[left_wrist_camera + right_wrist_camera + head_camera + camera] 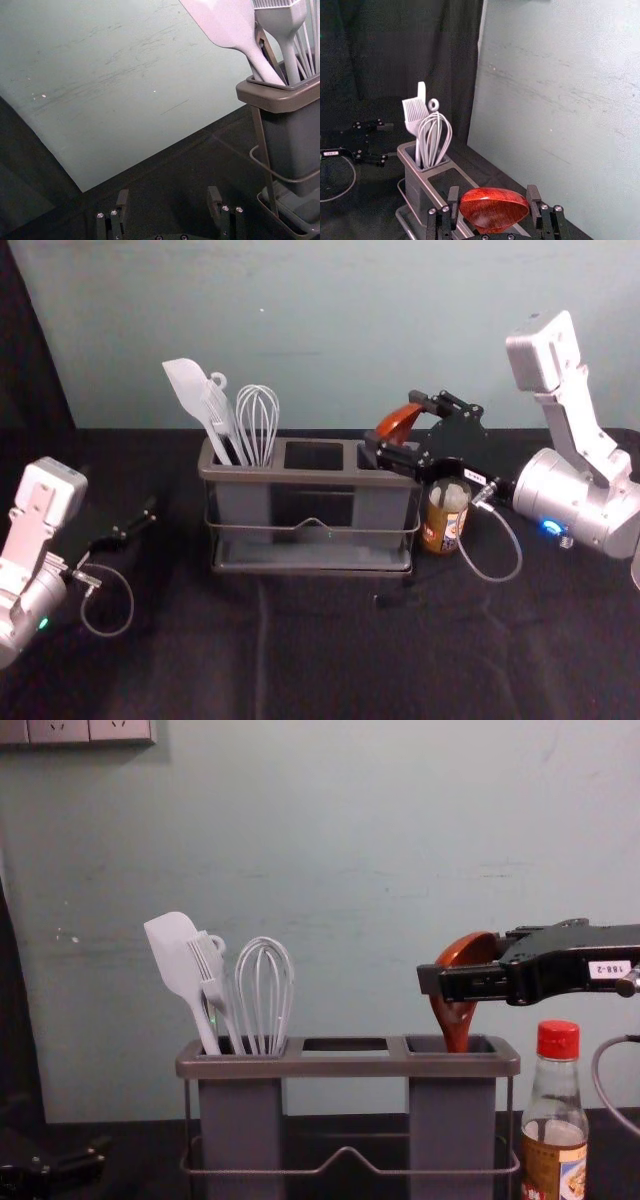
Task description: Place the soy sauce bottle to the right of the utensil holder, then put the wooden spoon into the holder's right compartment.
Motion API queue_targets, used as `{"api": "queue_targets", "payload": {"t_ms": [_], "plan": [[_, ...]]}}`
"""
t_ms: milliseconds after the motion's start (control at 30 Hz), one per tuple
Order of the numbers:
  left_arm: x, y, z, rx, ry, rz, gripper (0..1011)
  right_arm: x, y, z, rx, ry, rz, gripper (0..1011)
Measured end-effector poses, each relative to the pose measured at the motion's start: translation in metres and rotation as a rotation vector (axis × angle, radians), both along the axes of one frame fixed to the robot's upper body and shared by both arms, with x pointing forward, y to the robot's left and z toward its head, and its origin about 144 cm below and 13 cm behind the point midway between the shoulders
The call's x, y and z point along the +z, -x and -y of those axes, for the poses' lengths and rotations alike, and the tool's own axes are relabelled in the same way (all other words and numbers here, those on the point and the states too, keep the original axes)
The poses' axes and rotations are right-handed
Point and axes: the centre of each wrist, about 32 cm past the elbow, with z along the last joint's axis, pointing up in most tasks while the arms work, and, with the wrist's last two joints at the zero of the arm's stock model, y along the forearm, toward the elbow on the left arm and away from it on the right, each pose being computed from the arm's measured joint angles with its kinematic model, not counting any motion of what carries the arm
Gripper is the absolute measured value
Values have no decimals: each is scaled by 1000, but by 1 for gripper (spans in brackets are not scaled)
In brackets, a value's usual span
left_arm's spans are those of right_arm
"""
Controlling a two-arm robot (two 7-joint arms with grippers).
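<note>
One wooden spoon (468, 952) stands bowl-up at the right of the chest view, handle dipped into the right compartment (450, 1125) of the utensil holder (345, 1067), as your right gripper (493, 195) reaches in from the right edge, its fingers opening around the bowl. The soy sauce bottle (556, 1160) is upright at lower right, just beside the holder, so your final step is in hand: finish opening the fingers, then back out. Mind the bottle's red cap and the looping cable (601, 1085) close below that arm. The silicone spatula (172, 948), basting brush (213, 988) and whisk (265, 995) fill the left compartment; your left gripper (168, 200) idles at the head view's left, fingers apart.
</note>
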Motion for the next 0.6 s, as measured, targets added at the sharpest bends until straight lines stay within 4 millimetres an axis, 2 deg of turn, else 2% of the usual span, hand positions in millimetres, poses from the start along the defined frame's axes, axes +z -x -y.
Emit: {"api": "queue_targets", "payload": {"t_ms": [67, 267, 600], "plan": [[0, 0, 0, 0, 0, 0, 1011, 0, 0, 0, 0, 0, 0, 848], [0, 0, 0, 0, 0, 0, 1012, 0, 0, 0, 0, 0, 1, 993], [0, 0, 0, 0, 0, 0, 1011, 2, 3, -1, -2, 2, 10, 1002]]}}
